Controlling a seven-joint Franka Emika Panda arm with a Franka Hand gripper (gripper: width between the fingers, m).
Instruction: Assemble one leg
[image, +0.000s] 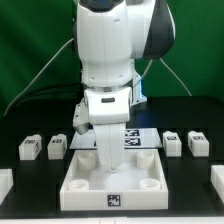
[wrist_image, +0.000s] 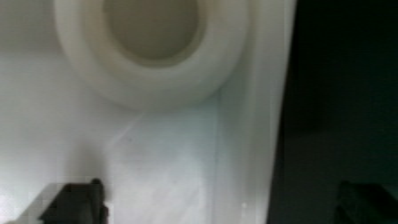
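Four legs lie on the black table: two at the exterior view's left (image: 28, 148) (image: 58, 146) and two at its right (image: 172, 142) (image: 196, 144), each a small white block with a tag. My gripper (image: 108, 157) reaches down onto the back part of the large white tray-like piece (image: 112, 185). In the wrist view the gripper (wrist_image: 217, 206) has its dark fingertips (wrist_image: 71, 204) far apart. Between them lies the tray-like piece's white edge (wrist_image: 196, 150), and beyond them one round corner socket (wrist_image: 151, 40). A dark gap separates the piece's edge from the other fingertip. The gripper is open and holds nothing.
The marker board (image: 143, 138) lies behind the tray-like piece. White parts show at the exterior view's left edge (image: 5, 181) and right edge (image: 217, 178). A green wall stands behind the table.
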